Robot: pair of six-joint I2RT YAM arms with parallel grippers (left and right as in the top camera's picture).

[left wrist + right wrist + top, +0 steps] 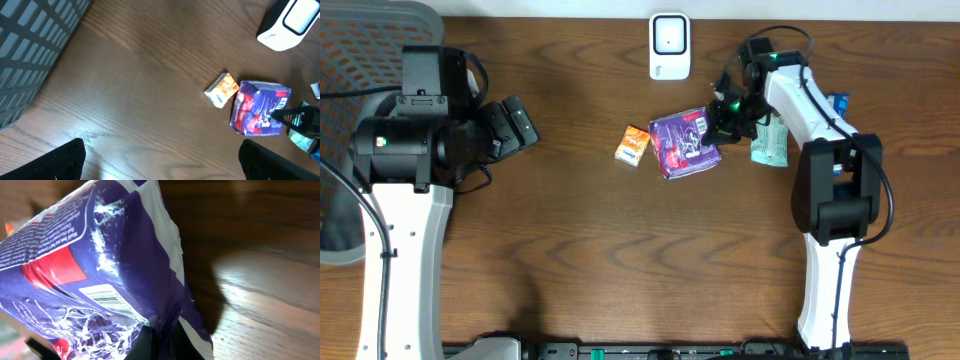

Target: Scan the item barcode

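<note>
A wooden surface (580,250) is showing from above. The right jaws are clenching tight on the right edge of a purple snack packet (684,143). The packet is sitting near the middle of the surface, in front of a white barcode scanner (669,46) that is standing at the far edge.

In the right wrist view the packet (100,270) is filling the frame. Its crinkled foil is being pinched between dark fingertips (150,342) at the bottom, and a printed barcode (107,297) is showing on its face. Whether the packet is lifting off the wood cannot be told.

A small orange box (633,145) is lying just beside the packet on its left. A teal packet (770,142) is lying to its right, partly hidden by the right arm (810,110).

The left jaws are standing wide apart, grasping nothing, and hovering well away at the left side of the surface.
</note>
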